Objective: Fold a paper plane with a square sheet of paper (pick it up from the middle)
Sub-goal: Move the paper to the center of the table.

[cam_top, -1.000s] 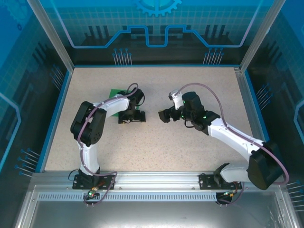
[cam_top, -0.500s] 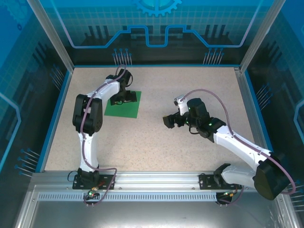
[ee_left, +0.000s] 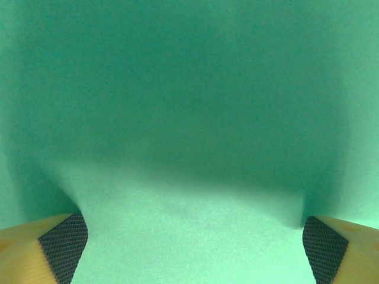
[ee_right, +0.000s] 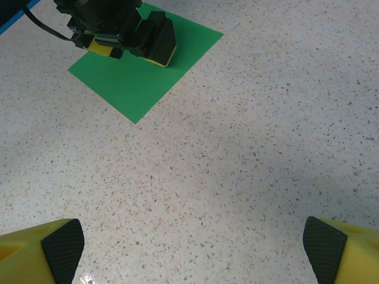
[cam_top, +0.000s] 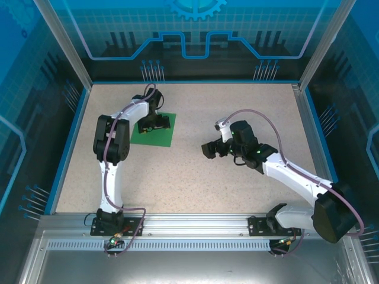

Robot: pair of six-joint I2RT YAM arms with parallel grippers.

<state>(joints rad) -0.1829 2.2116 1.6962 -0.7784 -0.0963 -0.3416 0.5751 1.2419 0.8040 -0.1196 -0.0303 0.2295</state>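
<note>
Your left tool is spread wide, down over the middle of the green sheet of paper, which lies flat on the bench at upper left. Close slowly so the paper bunches between the pads — don't drag it. Your right tool, also spread, hovers at centre.

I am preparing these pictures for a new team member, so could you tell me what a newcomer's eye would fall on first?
The bright green square sheet of paper stands out, lying flat on the speckled table, left of centre. The left gripper sits low over the sheet's far part with its jaws wide open. The right gripper, also open, hovers near the table's middle and points toward the paper.
</note>
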